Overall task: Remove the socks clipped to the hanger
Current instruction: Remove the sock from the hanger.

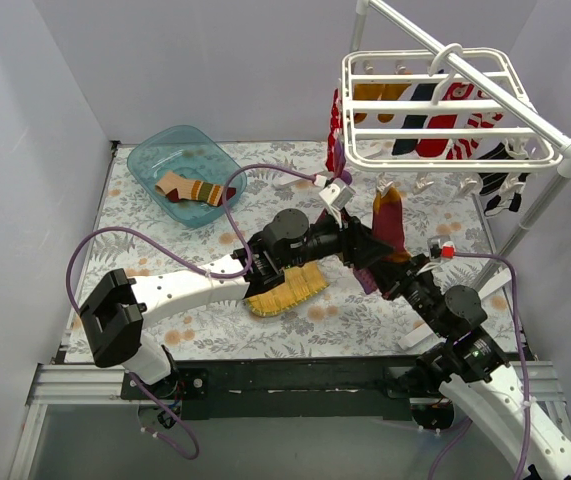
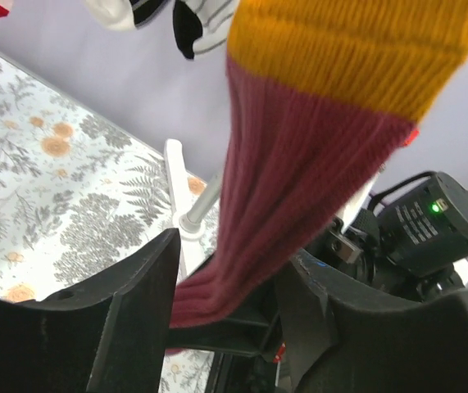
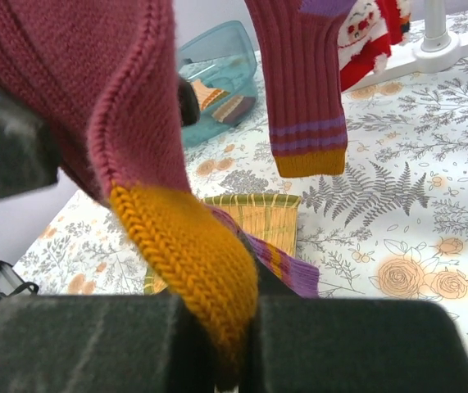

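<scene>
Right gripper (image 3: 234,344) and left gripper (image 2: 229,254) meet over the middle of the table (image 1: 135,250). They are so close that little room is left between them. The table lies open on the left, up to a white wall (image 1: 25,150) on that side. On the right, a white pole (image 1: 540,205) slants close by the right arm.

The right gripper is pinched tight on the yellow end of a dark red sock (image 1: 387,215). The left gripper's fingers (image 2: 135,311) are wide apart. The sock hangs down between them, its sides close to both fingers (I cannot tell if it touches them).

Just beside the left arm lies a yellow mat (image 1: 287,290). Farther back on the left sits a blue tub (image 1: 145,150) with a striped sock (image 1: 190,188) in it.

The dark red sock reaches up to just under the near edge of the white hanger (image 1: 435,105). The clip there is white. More socks (image 1: 470,125) hang under the frame, red-and-white ones among them. A second dark red sock (image 3: 303,82) hangs near the first.
</scene>
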{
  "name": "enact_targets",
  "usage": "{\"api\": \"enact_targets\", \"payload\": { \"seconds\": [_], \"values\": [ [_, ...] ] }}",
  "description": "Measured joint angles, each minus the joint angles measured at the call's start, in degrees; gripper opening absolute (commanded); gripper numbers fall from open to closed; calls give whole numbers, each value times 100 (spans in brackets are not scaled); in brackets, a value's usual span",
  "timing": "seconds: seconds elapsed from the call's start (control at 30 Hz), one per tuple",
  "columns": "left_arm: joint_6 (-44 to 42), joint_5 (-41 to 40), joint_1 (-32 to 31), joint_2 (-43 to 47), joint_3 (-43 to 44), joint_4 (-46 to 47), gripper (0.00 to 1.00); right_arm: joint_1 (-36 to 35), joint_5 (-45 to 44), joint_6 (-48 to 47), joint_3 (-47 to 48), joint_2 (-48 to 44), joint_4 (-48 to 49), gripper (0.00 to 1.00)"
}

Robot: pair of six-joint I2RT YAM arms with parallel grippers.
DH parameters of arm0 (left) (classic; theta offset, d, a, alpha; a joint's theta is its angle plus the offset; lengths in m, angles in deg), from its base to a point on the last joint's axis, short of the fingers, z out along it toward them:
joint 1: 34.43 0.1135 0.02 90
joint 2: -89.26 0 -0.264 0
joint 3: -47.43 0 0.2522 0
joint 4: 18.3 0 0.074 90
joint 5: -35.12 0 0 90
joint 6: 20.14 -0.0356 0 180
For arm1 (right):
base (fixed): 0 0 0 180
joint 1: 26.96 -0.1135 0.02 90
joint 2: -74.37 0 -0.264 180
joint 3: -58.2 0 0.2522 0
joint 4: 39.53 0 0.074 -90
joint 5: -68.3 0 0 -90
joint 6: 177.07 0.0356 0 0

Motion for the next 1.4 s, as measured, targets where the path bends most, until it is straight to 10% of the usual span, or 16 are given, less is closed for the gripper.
{"api": "enact_targets", "payload": {
  "seconds": [1.4],
  "values": [
    [-986,-859,0,-304,1563,173,49,0,15,33,57,-70,-363,1]
  ]
}}
